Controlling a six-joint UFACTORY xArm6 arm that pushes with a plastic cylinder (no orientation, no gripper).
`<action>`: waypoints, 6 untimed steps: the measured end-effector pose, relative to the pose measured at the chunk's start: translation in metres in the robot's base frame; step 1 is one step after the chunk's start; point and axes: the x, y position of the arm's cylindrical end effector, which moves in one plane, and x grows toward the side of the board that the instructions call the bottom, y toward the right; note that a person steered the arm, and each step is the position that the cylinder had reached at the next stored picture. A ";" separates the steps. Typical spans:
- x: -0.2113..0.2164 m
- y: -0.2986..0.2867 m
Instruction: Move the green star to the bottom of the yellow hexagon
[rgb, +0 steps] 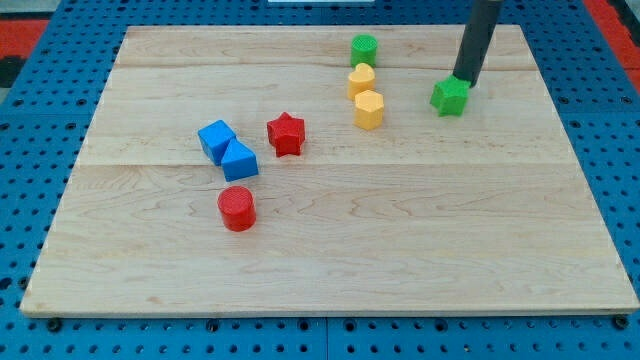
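The green star (450, 97) lies on the wooden board at the upper right. My tip (463, 80) touches its upper right edge, with the dark rod rising to the view's top. The yellow hexagon (369, 110) lies to the star's left, a clear gap between them. A yellow heart-like block (361, 80) sits just above the hexagon, touching it.
A green cylinder (364, 49) stands above the yellow blocks. A red star (286, 134) lies near the middle. Two blue blocks (216, 138) (239, 161) touch each other at the left, with a red cylinder (237, 208) below them. The board's right edge (590, 190) is near the star.
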 end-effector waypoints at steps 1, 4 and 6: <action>0.033 -0.015; 0.070 -0.057; 0.084 -0.044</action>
